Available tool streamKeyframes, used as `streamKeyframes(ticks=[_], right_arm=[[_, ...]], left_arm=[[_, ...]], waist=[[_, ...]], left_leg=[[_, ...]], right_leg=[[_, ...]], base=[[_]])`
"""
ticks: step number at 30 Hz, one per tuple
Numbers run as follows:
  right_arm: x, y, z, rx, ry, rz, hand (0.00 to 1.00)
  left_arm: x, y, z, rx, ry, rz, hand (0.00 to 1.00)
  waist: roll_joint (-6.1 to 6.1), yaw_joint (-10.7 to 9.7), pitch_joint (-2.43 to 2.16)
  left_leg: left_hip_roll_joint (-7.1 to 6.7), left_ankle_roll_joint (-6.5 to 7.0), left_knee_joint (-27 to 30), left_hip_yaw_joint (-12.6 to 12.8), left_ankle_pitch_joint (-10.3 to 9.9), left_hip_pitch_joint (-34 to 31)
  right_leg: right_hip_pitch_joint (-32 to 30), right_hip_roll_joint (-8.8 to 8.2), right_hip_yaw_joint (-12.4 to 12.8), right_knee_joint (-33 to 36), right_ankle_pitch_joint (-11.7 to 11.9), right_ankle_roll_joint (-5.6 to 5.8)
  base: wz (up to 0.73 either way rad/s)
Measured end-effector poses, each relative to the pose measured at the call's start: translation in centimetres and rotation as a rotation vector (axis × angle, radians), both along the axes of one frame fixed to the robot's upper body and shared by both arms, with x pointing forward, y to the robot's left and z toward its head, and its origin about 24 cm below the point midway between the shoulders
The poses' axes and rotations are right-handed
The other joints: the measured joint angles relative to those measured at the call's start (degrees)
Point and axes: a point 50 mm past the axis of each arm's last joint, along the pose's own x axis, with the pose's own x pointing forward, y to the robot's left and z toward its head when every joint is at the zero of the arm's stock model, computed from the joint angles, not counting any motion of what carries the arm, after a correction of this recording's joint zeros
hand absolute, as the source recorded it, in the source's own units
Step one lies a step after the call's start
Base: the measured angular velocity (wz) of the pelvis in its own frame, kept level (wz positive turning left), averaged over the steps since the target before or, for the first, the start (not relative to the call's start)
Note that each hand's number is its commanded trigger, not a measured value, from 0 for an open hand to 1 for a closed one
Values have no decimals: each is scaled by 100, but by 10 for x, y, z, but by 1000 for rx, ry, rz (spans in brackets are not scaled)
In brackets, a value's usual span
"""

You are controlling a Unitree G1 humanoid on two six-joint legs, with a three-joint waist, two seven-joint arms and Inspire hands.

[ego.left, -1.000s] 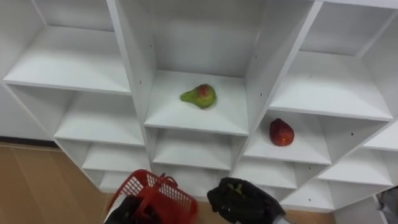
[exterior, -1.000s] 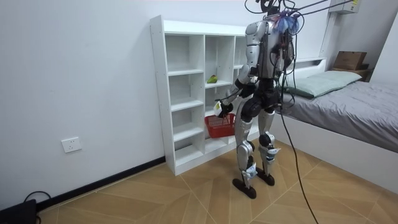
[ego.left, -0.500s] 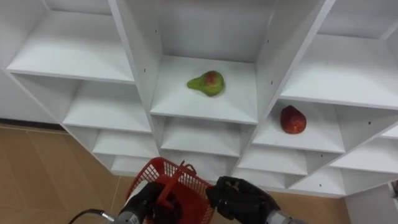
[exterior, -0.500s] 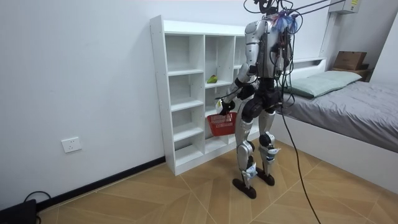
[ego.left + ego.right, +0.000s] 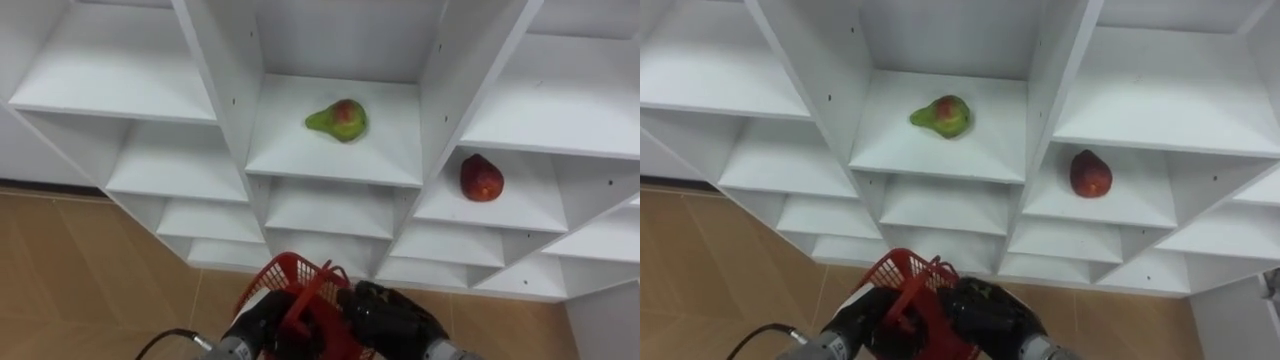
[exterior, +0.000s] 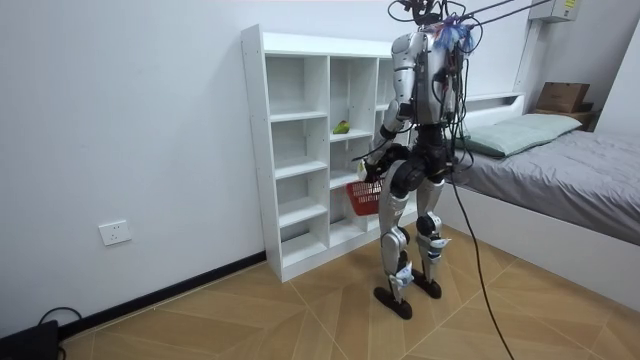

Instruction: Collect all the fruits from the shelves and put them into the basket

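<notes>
the closet (image 6: 253, 160) stands right before the upright robot in the room view, and the red basket (image 5: 285, 275) is still held at about the same height, so picking looks close. left hand (image 5: 258, 325) is curled round the basket's handle; right hand (image 5: 392, 318) sits against its rim, grip i cannot tell. the eye views add the pear (image 5: 338, 119) mid-shelf and the red fruit (image 5: 481, 177) near its lower shelf's left edge.

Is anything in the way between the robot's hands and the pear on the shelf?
No, nothing visible. The pear lies alone on its open shelf, above the left hand, the right hand and the red basket.
</notes>
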Motion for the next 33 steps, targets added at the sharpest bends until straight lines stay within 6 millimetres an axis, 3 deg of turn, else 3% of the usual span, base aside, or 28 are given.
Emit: streamKeyframes(ticks=[14, 15, 16, 17, 33], right_arm=[[-3, 4, -5, 11, 55, 10, 97], [-3, 4, -5, 12, 58, 9, 87], [-3, 4, -5, 13, 60, 8, 22], [-3, 4, -5, 12, 61, 8, 0], [-11, 3, -13, 37, 131, -70, 0]], left_arm=[[3, -20, 3, -23, -7, -87, 100], [3, -20, 3, -22, -6, -89, 100], [3, -20, 3, -22, -5, -91, 100], [2, -21, 2, -21, -4, -97, 100], [3, -21, 3, -11, -6, -99, 100]], waist=[[-15, 7, 10], [-15, 6, 10], [-15, 6, 10], [-15, 6, 10], [-15, -12, 9]], left_leg=[[4, 2, -8, 72, 6, -31], [5, 2, -9, 72, 6, -32], [4, 2, -11, 72, 6, -33], [4, 2, -13, 72, 6, -33], [1, 1, -21, 73, 7, -23]], right_leg=[[-90, 4, 95, 37, 0, 0], [-90, 4, 95, 33, 0, 0], [-90, 4, 95, 28, 0, 0], [-90, 5, 94, 26, 0, 0], [-75, 8, 89, -4, 1, -1]], base=[[-2], [0], [0], [0], [0]])
